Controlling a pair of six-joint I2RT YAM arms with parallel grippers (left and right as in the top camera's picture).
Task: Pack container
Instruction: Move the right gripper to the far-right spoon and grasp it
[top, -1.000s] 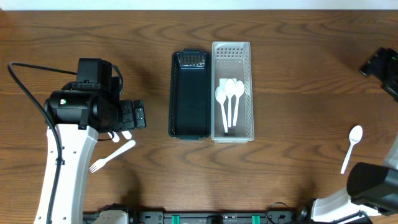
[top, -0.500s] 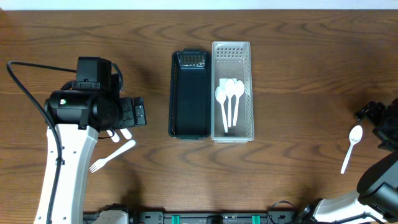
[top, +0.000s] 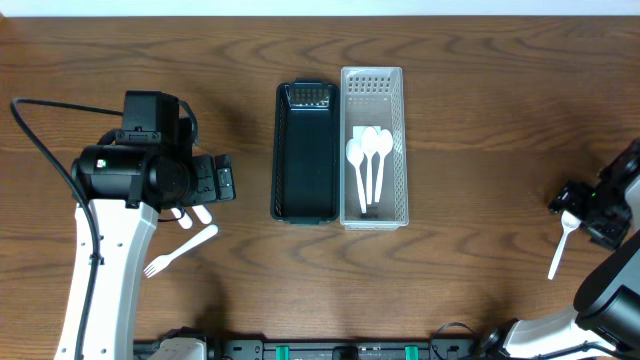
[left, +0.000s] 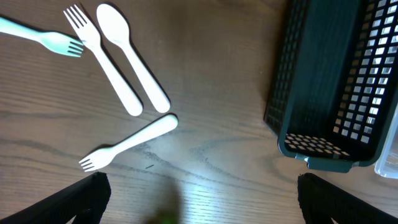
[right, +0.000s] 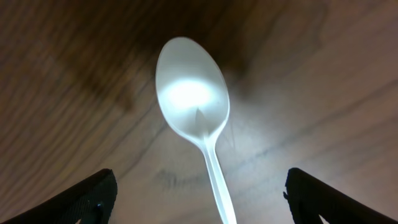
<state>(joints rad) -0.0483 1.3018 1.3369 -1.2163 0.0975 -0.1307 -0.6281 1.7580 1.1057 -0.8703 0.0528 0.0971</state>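
Observation:
A black basket (top: 304, 150) and a white basket (top: 373, 85) stand side by side mid-table; the white one holds three white spoons (top: 368, 160). My right gripper (top: 585, 212) is open, low over a white spoon (right: 194, 99) lying on the table, its handle (top: 558, 255) running between the fingers. My left gripper (top: 205, 200) is open above loose cutlery: a fork (left: 127, 142), another fork (left: 102, 59), a spoon (left: 134, 59) and a third fork (left: 40, 37). The black basket's corner (left: 323, 81) shows at the right of the left wrist view.
Wooden table all round. One white fork (top: 180, 250) shows below the left arm in the overhead view. Cables trail from the left arm at the far left (top: 40, 140).
The right arm has swung in from the far right edge and come down over the lone spoon. The left arm has not moved.

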